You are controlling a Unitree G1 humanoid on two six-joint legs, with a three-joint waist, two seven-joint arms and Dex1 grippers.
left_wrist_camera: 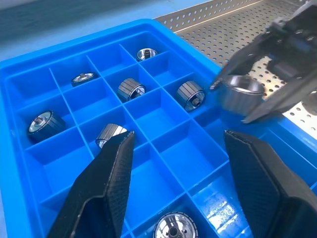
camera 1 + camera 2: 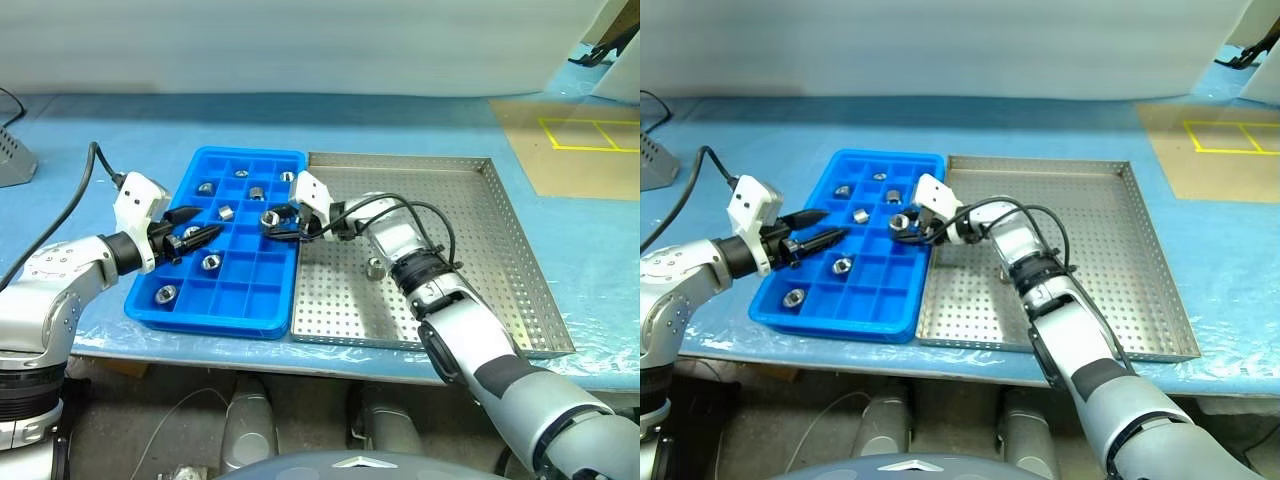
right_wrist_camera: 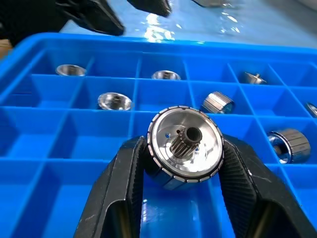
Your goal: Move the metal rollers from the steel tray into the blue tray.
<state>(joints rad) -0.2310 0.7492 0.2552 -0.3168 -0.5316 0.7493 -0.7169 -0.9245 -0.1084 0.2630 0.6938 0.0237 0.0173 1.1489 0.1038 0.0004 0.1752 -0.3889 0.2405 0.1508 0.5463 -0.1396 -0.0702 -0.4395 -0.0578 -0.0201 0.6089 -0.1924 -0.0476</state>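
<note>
Right gripper (image 3: 183, 163): clenched on one metal roller (image 3: 184, 148), a ribbed silver cylinder with a toothed hub in its central hole; the fingers pinch its two sides.
Held roller, place: above the blue tray (image 2: 190, 310), over the compartments along the tray's edge that abuts the steel tray (image 2: 520, 290), not yet resting in any cell.
Left gripper (image 2: 197, 237): released, fingers parted and holding nothing, hanging over the opposite long edge of the blue tray.
Step in hand: carrying a roller across for placing, by my reading.
Next move: likely a short descent into a vacant cell beneath the roller, then letting go; the cell is little wider than the roller, so it should go down centred between the dividers.
Blue tray, contents: about nine rollers already in separate cells, some on their side, some on end; many cells vacant, chiefly along the near edge.
Steel tray, contents: one roller (image 2: 375, 267) standing on the perforated floor toward the near edge, close beside the right forearm.
Progress: nearly done, as I judge it.
</note>
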